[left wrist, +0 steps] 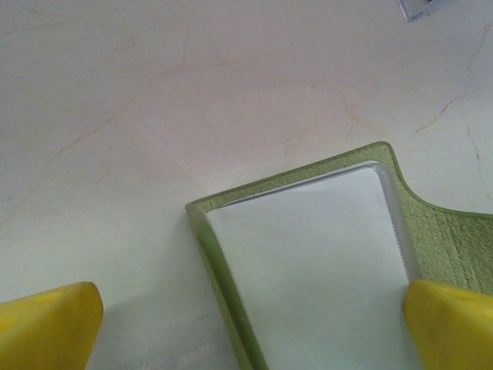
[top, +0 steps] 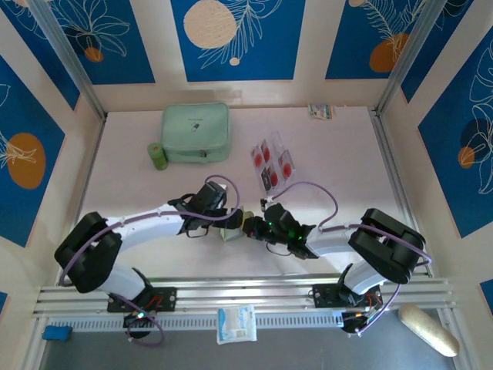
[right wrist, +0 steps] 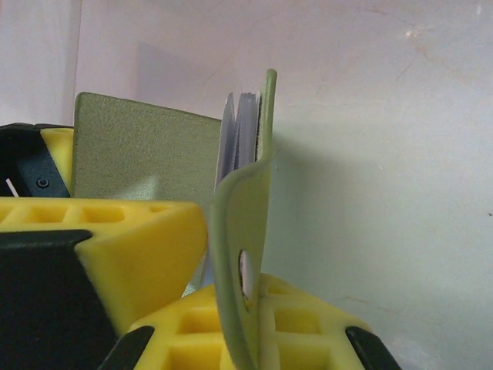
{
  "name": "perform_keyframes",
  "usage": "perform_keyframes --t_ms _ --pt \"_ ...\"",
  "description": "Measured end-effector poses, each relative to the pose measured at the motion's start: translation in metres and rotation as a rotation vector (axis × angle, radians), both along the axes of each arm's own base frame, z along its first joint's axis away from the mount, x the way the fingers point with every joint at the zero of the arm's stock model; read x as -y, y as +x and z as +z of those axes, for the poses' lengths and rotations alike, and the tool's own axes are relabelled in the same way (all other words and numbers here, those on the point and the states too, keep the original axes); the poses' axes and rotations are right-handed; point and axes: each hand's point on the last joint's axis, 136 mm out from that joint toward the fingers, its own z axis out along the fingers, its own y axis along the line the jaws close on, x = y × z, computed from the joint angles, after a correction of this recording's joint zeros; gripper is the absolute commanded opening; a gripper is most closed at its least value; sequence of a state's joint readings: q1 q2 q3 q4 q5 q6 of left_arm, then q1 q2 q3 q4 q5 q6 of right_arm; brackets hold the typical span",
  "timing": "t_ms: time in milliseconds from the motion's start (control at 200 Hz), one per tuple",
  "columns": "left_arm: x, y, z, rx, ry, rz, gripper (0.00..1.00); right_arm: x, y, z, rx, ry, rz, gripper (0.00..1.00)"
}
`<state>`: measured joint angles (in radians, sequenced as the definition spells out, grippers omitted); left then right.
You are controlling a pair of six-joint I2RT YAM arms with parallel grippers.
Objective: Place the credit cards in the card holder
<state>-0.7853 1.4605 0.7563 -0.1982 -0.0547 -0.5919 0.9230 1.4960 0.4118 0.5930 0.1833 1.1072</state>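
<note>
Outside the card holder (top: 229,233) lie the credit cards (top: 271,162).

Both arms bent inward, wrists close together, left tool (left wrist: 246,324) spread wide, right tool (right wrist: 231,285) clamped tight.

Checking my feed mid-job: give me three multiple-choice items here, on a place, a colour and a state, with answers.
1. Where do the loose credit cards lie?
A. on the table, right of the mint-green case
B. inside the card holder
C. on the mint-green case
2. Each card's round mark is
A. blue
B. red
C. yellow
3. The right fingers are
A. open
B. shut on a card
C. shut on the card holder's flap
1 A: top view shows them in a clear tray on the table. 2 B: red dots on clear plastic. 3 C: right wrist view shows the flap pinched.
</note>
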Motion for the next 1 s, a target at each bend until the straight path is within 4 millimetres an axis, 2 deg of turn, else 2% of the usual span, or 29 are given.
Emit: perform_keyframes --t_ms 325,660,1000 --pt "-0.001 0.001 0.0 0.013 0.013 -0.001 1.0 0.001 0.0 -0.001 -0.002 -0.003 -0.001 0.0" --pt "0.011 0.012 0.023 0.058 -0.033 -0.002 1.0 0.001 0.0 -0.001 -0.002 -0.003 -0.001 0.0" --pt "0.01 0.012 0.003 0.019 0.009 -0.001 1.0 0.003 -0.002 -0.004 -0.01 -0.014 -0.001 0.0"
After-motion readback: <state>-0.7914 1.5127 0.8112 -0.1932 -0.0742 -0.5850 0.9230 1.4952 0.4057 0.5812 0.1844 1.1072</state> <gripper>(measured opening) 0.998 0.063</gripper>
